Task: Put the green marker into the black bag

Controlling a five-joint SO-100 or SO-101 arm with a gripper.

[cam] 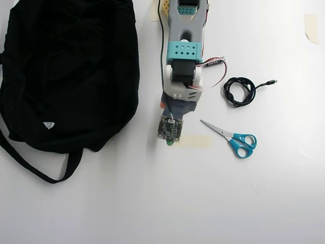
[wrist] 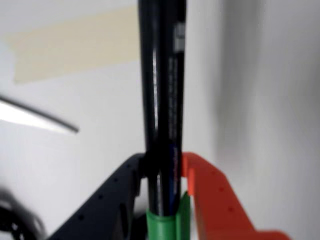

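In the wrist view my gripper (wrist: 165, 167) is shut on the green marker (wrist: 162, 90). Its black barrel runs upright between the black jaw and the orange jaw, and the green cap (wrist: 167, 225) sits at the bottom edge. In the overhead view the arm (cam: 183, 56) reaches down the middle of the table. The wrist camera board (cam: 169, 128) hides the gripper, and only a small green bit of the marker (cam: 168, 144) peeks out below it. The black bag (cam: 66, 71) lies flat at the left, just left of the arm, with a tiny white label (cam: 49, 124).
Blue-handled scissors (cam: 234, 138) lie right of the gripper; their blade shows in the wrist view (wrist: 37, 119). A coiled black cable (cam: 239, 91) lies at the right. A beige tape strip (cam: 196, 141) sits under the gripper. A bag strap (cam: 35, 165) trails at the lower left.
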